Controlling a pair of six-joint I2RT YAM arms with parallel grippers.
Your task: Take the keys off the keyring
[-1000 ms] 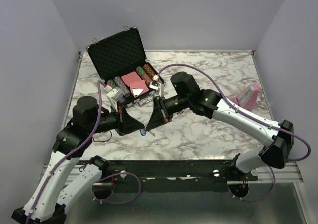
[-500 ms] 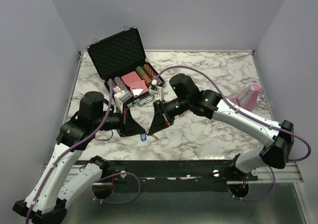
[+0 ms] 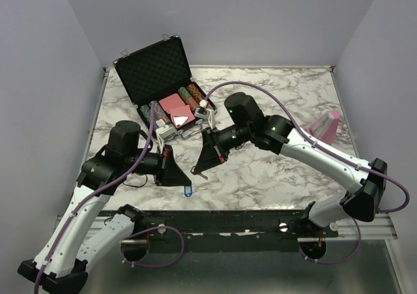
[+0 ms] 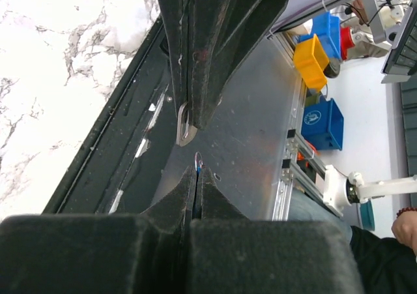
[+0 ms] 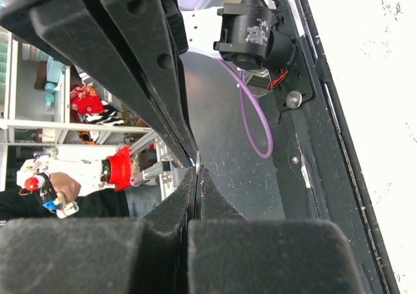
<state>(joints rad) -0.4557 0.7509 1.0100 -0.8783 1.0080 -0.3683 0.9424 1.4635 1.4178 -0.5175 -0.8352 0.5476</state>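
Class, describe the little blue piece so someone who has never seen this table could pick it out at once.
On the marble table, look from the open black case at the far left toward the near edge, to the left gripper. The blue piece sticks out of its shut fingertips. It is the only bright blue thing there; the sliver at the right gripper is silvery.

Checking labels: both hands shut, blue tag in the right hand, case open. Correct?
No. The blue tag hangs from the left hand, not the right hand; the top view shows it. Both hands shut, case open: right.
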